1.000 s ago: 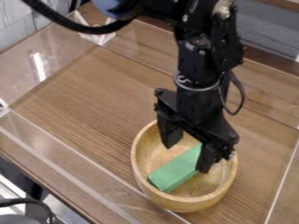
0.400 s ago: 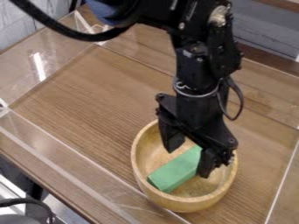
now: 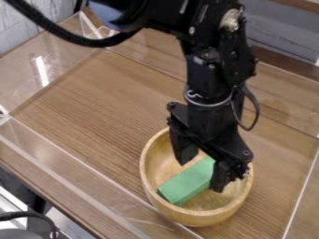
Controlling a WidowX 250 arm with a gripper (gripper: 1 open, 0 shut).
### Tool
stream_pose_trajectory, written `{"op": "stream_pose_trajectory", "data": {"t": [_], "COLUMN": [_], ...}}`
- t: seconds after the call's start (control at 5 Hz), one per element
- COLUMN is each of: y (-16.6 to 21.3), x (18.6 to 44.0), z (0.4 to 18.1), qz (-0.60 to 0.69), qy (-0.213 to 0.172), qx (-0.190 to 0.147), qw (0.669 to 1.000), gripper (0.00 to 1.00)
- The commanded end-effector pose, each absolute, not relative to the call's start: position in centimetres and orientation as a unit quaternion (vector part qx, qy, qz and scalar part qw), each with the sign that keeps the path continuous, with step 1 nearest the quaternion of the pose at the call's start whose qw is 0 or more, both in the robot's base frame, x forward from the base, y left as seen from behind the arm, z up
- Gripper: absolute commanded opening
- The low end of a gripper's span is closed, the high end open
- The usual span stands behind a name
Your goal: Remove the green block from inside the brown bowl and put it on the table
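Observation:
The brown bowl [image 3: 162, 201] sits on the table [image 3: 100, 103] near the front right. Inside it lies the green block [image 3: 187, 184], tilted against the bowl's inner wall. My black gripper [image 3: 204, 161] reaches down into the bowl from above, open, with one finger on each side of the block's upper end. Nothing is gripped; the block's top end is partly hidden behind the fingers.
Clear plastic walls [image 3: 37, 65] edge the tabletop on the left and front. The arm's black body [image 3: 212, 65] rises above the bowl. Bare wood stretches to the left and behind the bowl.
The arm has shifted very slightly; the gripper stays open over the block in the bowl.

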State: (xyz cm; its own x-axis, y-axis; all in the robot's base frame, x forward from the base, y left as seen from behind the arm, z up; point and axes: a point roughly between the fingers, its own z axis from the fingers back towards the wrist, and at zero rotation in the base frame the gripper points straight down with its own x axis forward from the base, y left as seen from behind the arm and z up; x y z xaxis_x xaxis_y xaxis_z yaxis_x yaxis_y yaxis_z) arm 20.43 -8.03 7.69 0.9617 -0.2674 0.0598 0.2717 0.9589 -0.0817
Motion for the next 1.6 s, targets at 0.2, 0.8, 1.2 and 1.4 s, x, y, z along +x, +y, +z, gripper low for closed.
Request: {"op": "stream_pose_trajectory", "data": {"t": [0.2,0.8,1.2,1.4], "y": [-7.7,-7.5,-7.5,-7.5], "x": [21.1,21.1,21.0,21.0], "z": [8.8,8.2,6.5,5.7], "qz": [-0.132,-0.128,-0.133,-0.134], "qy": [-0.055,-0.065,-0.066,-0.067], "qx": [-0.058,-0.063,-0.060,-0.060], "qw": [0.988,0.988,0.987,0.987], "gripper": [1.00,1.00,1.00,1.00]}}
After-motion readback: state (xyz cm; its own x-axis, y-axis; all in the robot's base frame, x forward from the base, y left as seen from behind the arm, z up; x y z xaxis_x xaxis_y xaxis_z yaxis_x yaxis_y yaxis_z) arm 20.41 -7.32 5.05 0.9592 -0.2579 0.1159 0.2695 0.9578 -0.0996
